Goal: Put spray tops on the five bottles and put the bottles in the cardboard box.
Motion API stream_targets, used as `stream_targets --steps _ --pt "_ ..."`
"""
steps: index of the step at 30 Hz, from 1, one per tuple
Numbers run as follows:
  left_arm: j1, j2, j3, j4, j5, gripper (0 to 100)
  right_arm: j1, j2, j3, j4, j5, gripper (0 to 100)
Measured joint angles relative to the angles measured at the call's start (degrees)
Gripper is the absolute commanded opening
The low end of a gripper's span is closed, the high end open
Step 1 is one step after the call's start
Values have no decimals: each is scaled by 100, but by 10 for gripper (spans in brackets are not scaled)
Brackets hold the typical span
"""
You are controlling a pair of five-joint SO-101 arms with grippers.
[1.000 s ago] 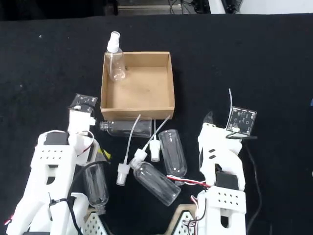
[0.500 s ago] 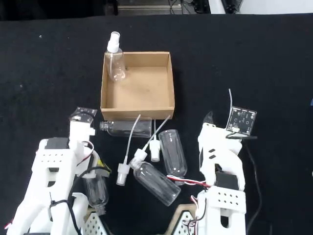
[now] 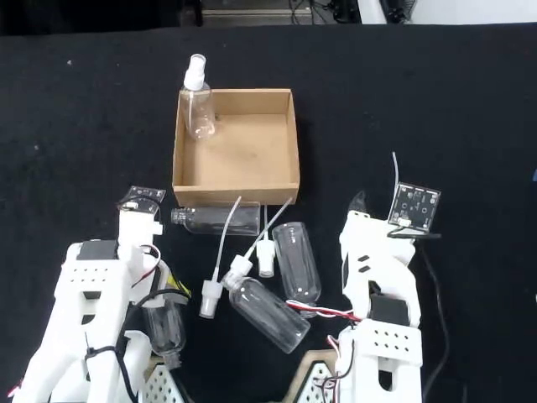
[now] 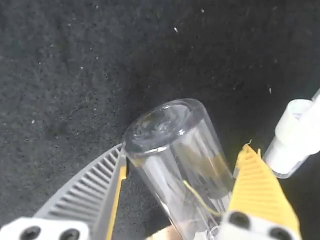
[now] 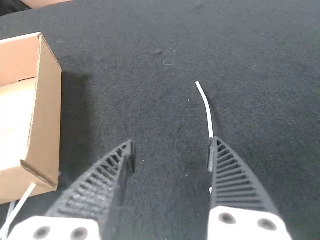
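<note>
A clear capless bottle (image 4: 170, 145) lies on the black cloth between the fingers of my left gripper (image 4: 182, 150), which is open; the grey finger touches one side and the yellow finger (image 4: 252, 180) stands a little off the other. In the high view this bottle (image 3: 164, 326) lies beside the left arm. Three more capless bottles (image 3: 216, 220) (image 3: 296, 260) (image 3: 270, 314) lie in front of the cardboard box (image 3: 236, 191). Three spray tops (image 3: 209, 295) (image 3: 238, 267) (image 3: 266, 257) lie among them. A capped bottle (image 3: 198, 102) stands in the box's far left corner. My right gripper (image 5: 171, 145) hangs open over bare cloth.
A loose white tube (image 5: 205, 107) lies on the cloth past the right gripper. The box's near corner (image 5: 42, 125) stands just off that gripper's side. Bare black cloth stretches right of the box and behind it.
The left arm has drawn back toward the table's front edge and come down over the bottle beside it. The right arm, box and other bottles have not moved.
</note>
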Motion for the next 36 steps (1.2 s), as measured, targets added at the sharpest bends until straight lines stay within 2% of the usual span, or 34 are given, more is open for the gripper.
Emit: stream_targets --steps 3,10,17,21,28,30,33,36 --pt "18 35 -97 35 211 300 0 0 0 0 0 215" --pt "35 35 -202 -35 703 105 0 0 0 0 0 215" --pt "18 35 -396 -97 738 105 0 0 0 0 0 215" --pt "-105 44 -475 -615 774 105 0 0 0 0 0 215" --pt "-1187 44 -554 -1785 1969 107 0 0 0 0 0 215" --pt "-1618 44 -554 -1952 2365 141 0 0 0 0 0 215" --pt "-2286 44 -554 -2040 2857 270 0 0 0 0 0 215" --pt "-2804 53 -554 -2040 3033 369 0 0 0 0 0 215"
